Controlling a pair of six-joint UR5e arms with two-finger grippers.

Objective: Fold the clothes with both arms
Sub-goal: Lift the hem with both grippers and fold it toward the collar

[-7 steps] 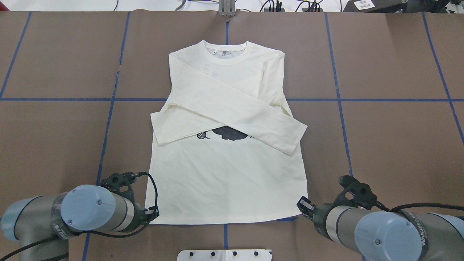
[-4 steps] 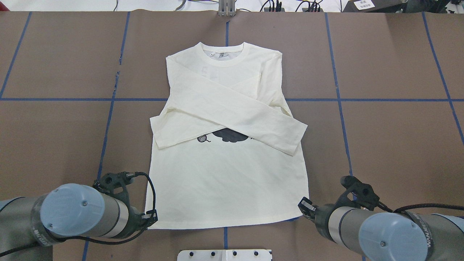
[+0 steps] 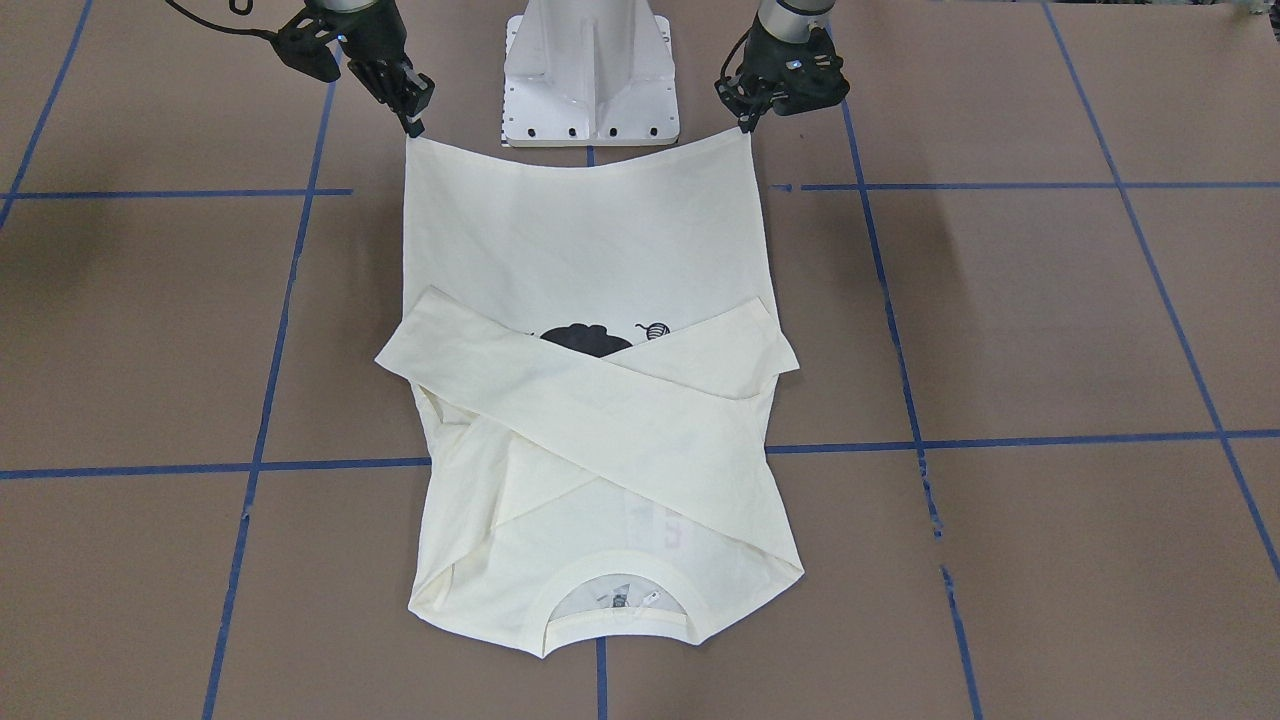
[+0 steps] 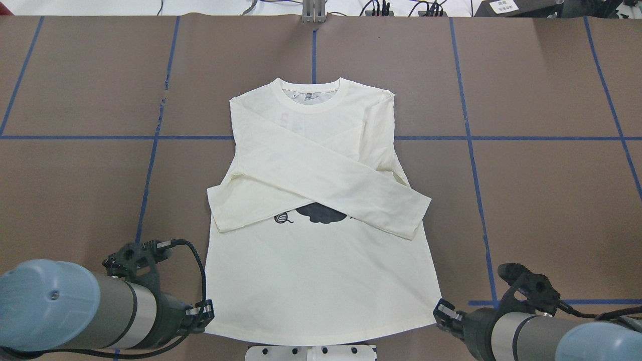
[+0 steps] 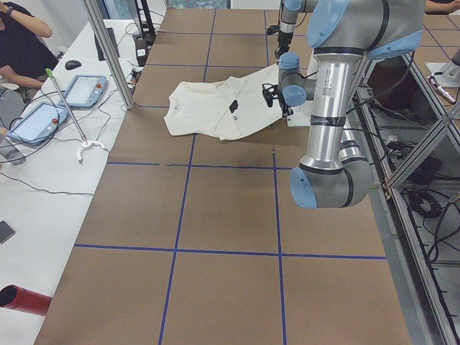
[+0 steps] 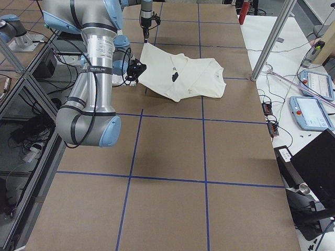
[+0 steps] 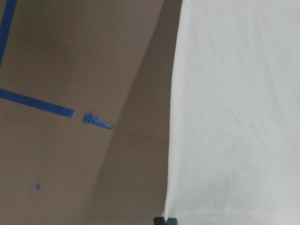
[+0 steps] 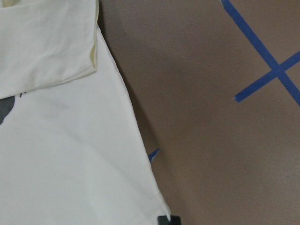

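Observation:
The cream long-sleeved shirt [image 4: 321, 271] lies print side up on the brown table, collar at the far end. Its sleeves are crossed over the chest and half cover the black cat print [image 4: 321, 214]. My left gripper [image 4: 205, 313] is shut on the near-left hem corner. My right gripper [image 4: 441, 315] is shut on the near-right corner. In the front-facing view the left gripper [image 3: 745, 120] and right gripper [image 3: 415, 122] hold the hem of the shirt [image 3: 590, 230] taut. The side views show the hem end of the shirt [image 6: 157, 60] raised off the table.
The white pedestal base [image 3: 590, 70] stands just behind the hem, between the arms. Blue tape lines [image 4: 466, 138] grid the brown table. A side table [image 5: 50, 144] with tablets and cables runs along the far edge, with a person [image 5: 18, 43] beside it and an upright post [image 5: 108, 54].
Both grippers have drawn back toward the robot and a little apart. They have dragged the whole shirt nearer, and its hem now reaches the pedestal base.

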